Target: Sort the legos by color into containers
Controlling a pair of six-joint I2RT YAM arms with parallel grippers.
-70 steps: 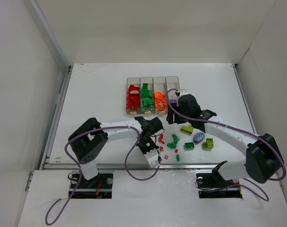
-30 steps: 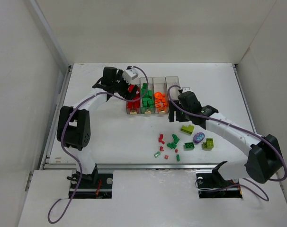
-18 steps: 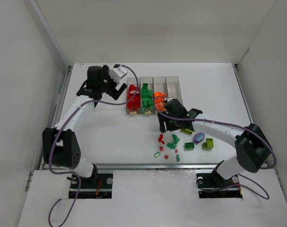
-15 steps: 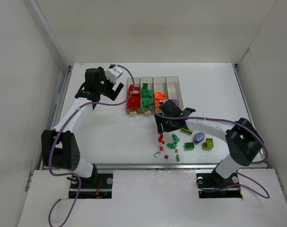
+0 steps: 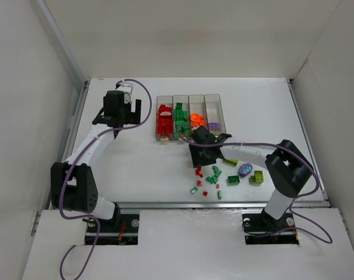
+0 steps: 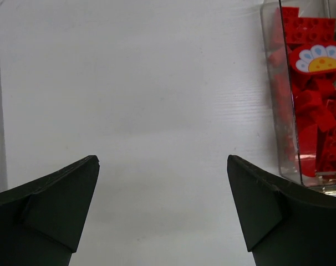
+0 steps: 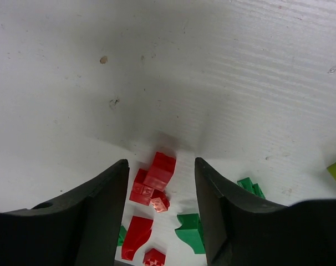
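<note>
The containers (image 5: 189,95) are four clear bins in a row, holding red (image 5: 163,121), green (image 5: 180,116), orange (image 5: 195,118) and purple (image 5: 214,125) legos. Loose legos lie in front of them: small red bricks (image 5: 198,171), green bits (image 5: 214,175), a lime brick (image 5: 258,177) and a purple oval piece (image 5: 245,170). My right gripper (image 5: 200,161) hangs low over the red bricks (image 7: 155,180), open, one finger on each side, touching neither. My left gripper (image 5: 125,116) is wide open and empty, left of the red bin (image 6: 309,111).
White walls enclose the table on three sides. A raised rail (image 5: 77,125) runs along the left edge near my left arm. A lime-yellow piece (image 5: 230,161) and a dark green brick (image 5: 233,180) lie under my right forearm.
My left gripper has drawn back leftward from the red bin, now open. My right gripper has moved from the bins down to the loose red bricks, and its jaws have narrowed.
</note>
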